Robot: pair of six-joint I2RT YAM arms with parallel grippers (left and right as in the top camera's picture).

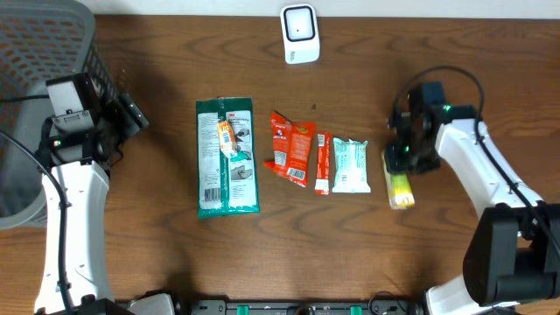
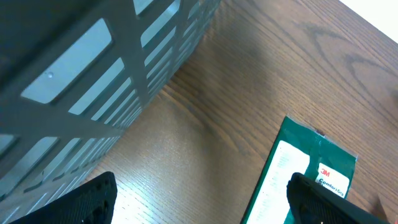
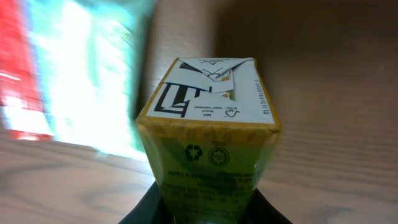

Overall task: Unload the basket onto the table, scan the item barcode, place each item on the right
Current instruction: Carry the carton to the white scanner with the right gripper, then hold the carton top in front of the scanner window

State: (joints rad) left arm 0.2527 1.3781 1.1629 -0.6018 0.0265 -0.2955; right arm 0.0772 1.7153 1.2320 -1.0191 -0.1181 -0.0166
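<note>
At the left, our left claw (image 2: 202, 202) hangs wide open above the tabletop (image 2: 261, 74), beside the grey basket (image 1: 48, 44). Moving right, we pass a green pack (image 1: 226, 157), red packets (image 1: 291, 147) and a pale packet (image 1: 351, 164). The yellow carton (image 1: 400, 189) is held up off the table, right of the row, our right claw (image 1: 408, 157) closed on its end. Overhead it is a plain yellow strip. The right wrist view adds a white end flap with bold black print and recycling marks.
</note>
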